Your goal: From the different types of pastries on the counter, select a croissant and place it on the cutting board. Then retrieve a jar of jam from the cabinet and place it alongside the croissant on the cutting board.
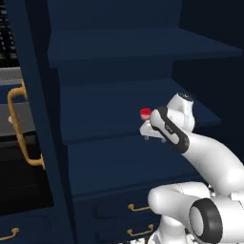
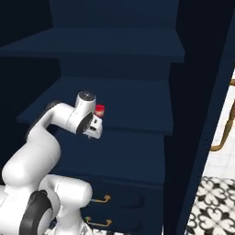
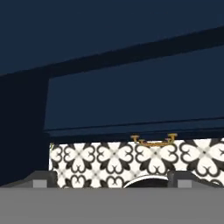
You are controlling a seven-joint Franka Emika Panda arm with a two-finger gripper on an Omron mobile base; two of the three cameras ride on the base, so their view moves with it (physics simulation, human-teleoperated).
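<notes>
Tall navy-blue cabinet stands open, door swung aside with its curved brass handle at the left of the left base view; open because the jam step needs access to the plain navy inner shelves. Below the shelves, navy drawer fronts with small brass pulls. Patterned black-and-white floor tile shows at lower right of the right base view, and again in the hand view under a brass pull, so the hand camera looks downward past the shelf edge, not at the jar.

White Franka arm reaches up from the base into the middle shelf level, wrist bent so the hand sits at the shelf front. Looks like the approach stage for the jam pickup.

Two-finger gripper hangs just below and beside the jar, fingers spread wide, holding nothing; hand view shows both dark finger tips far apart with only floor between them. No contact with the jar that I can tell.

Tiny red jar of jam sits upright on the middle shelf near its front edge, just beside the wrist; in the right base view the jar peeks out right next to the hand. Lower part hidden by the hand. Not grasped yet; hand likely needs to re-aim toward it.
</notes>
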